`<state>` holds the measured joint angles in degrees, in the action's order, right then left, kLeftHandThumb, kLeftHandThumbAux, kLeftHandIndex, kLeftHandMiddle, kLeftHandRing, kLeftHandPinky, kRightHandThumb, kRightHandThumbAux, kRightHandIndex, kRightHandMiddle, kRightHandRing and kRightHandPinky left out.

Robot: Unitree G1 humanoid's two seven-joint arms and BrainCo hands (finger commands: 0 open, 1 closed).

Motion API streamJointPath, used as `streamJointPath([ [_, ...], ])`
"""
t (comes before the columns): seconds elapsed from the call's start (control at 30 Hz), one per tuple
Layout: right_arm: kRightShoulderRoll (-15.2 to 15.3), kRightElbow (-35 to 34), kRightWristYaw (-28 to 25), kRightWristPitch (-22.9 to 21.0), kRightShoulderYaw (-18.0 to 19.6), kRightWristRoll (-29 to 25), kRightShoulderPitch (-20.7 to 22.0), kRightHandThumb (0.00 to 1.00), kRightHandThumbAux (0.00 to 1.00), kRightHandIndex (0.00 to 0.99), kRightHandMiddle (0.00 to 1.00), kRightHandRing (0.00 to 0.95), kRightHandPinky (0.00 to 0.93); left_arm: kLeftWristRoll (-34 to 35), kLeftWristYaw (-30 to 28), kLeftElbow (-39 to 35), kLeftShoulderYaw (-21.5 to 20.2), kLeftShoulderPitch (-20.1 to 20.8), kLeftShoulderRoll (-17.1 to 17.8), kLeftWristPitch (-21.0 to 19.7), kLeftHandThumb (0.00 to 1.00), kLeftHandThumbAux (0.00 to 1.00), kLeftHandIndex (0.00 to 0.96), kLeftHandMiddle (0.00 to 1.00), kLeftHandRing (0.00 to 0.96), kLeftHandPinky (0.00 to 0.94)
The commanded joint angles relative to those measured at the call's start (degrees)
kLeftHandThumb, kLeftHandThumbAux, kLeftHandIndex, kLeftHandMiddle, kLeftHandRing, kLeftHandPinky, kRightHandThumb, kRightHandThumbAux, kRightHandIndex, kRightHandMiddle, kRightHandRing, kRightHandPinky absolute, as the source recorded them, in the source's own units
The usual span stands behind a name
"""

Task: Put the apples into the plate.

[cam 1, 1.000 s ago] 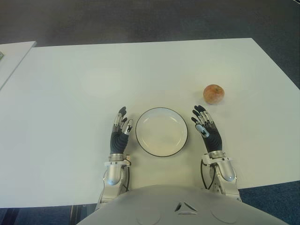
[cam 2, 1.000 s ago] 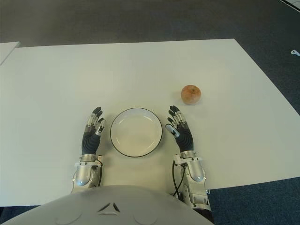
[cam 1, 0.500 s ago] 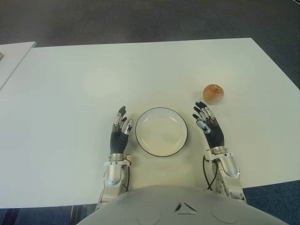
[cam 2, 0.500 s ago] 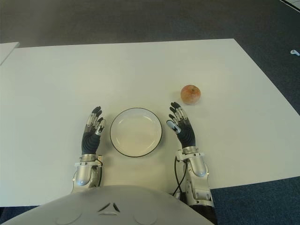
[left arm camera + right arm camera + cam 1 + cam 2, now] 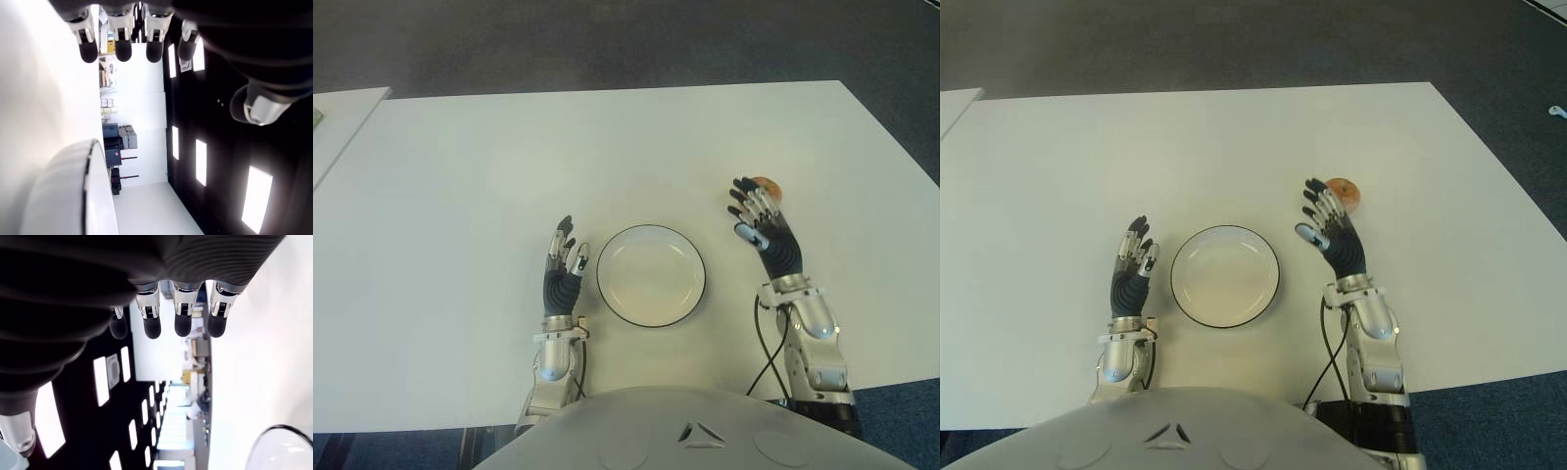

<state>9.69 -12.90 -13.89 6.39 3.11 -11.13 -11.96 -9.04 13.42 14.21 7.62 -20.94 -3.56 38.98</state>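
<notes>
One reddish apple (image 5: 1346, 192) lies on the white table (image 5: 460, 196), to the right of a white plate (image 5: 651, 275) with a dark rim, which holds nothing. My right hand (image 5: 756, 217) is raised off the table with its fingers spread, just in front of the apple and partly hiding it. Left of the plate, my left hand (image 5: 565, 257) is open with its fingers pointing up and forward. In the wrist views both hands show straight fingers with nothing in them.
A second white table edge (image 5: 337, 117) shows at the far left. Dark carpet (image 5: 607, 44) lies beyond the table's far edge. A black cable (image 5: 1332, 343) runs down along my right forearm.
My right hand has lifted and moved forward and to the right, from beside the plate to just in front of the apple. The left hand has tipped up slightly.
</notes>
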Motion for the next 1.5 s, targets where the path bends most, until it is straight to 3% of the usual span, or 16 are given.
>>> streamJointPath([
  [0.03, 1.50, -1.54, 0.62, -3.86, 0.95, 0.17, 6.13, 0.200, 0.546, 0.012, 0.000, 0.000, 0.000, -1.25, 1.03, 6.25, 0.17, 0.84, -1.53, 0.81, 0.030, 0.410, 0.000, 0.000, 0.000, 0.000],
  [0.17, 3.97, 2.31, 1.39, -1.34, 2.41, 3.93, 11.52, 0.221, 0.557, 0.033, 0.000, 0.000, 0.000, -0.78, 0.73, 7.60, 0.34, 1.76, -1.02, 1.10, 0.026, 0.420, 0.000, 0.000, 0.000, 0.000],
  [0.37, 8.71, 12.47, 3.89, 10.64, 1.97, 14.72, 19.71, 0.324, 0.549, 0.074, 0.013, 0.000, 0.000, -1.04, 1.36, 9.29, 0.24, 2.72, -0.85, 2.18, 0.021, 0.432, 0.000, 0.000, 0.000, 0.000],
  [0.47, 15.84, 17.90, 10.67, 19.15, 0.07, 29.79, 24.17, 0.366, 0.535, 0.076, 0.023, 0.000, 0.000, -1.44, 2.23, 9.47, 0.05, 2.63, -0.97, 2.51, 0.024, 0.439, 0.000, 0.000, 0.000, 0.000],
  [0.53, 18.81, 20.50, 13.93, 22.03, -0.76, 36.08, 26.15, 0.381, 0.522, 0.075, 0.028, 0.000, 0.000, -1.63, 2.57, 9.47, 0.03, 2.64, -1.01, 2.55, 0.027, 0.442, 0.000, 0.000, 0.000, 0.000],
  [0.6, 23.65, 24.22, 17.74, 21.78, -3.91, 45.30, 30.37, 0.386, 0.508, 0.071, 0.031, 0.000, 0.000, -1.13, 2.43, 9.60, 0.03, 2.75, -1.23, 2.95, 0.028, 0.437, 0.000, 0.000, 0.000, 0.000],
  [0.7, 27.47, 29.23, 20.95, 20.46, -8.22, 53.91, 35.71, 0.384, 0.482, 0.057, 0.029, 0.000, 0.000, -0.21, 1.80, 9.97, -0.04, 3.21, -1.35, 3.21, 0.027, 0.417, 0.000, 0.000, 0.000, 0.000],
  [0.83, 29.00, 33.68, 22.78, 19.52, -11.47, 58.18, 39.57, 0.382, 0.460, 0.042, 0.018, 0.000, 0.000, 0.18, 1.52, 10.44, -0.11, 3.65, -1.38, 3.20, 0.027, 0.400, 0.000, 0.000, 0.000, 0.000],
  [1.07, 32.41, 50.99, 28.15, 20.81, -18.10, 64.54, 49.64, 0.360, 0.402, 0.009, 0.001, 0.000, 0.000, 1.48, 0.45, 9.90, -0.13, 3.25, -1.02, 3.24, 0.030, 0.370, 0.000, 0.000, 0.000, 0.000],
  [1.5, 31.14, 70.79, 35.38, 20.81, -27.00, 67.43, 57.76, 0.307, 0.295, 0.000, 0.000, 0.000, 0.000, 2.47, -0.27, 9.46, -0.33, 2.22, 0.08, 4.50, 0.032, 0.391, 0.000, 0.000, 0.000, 0.000],
])
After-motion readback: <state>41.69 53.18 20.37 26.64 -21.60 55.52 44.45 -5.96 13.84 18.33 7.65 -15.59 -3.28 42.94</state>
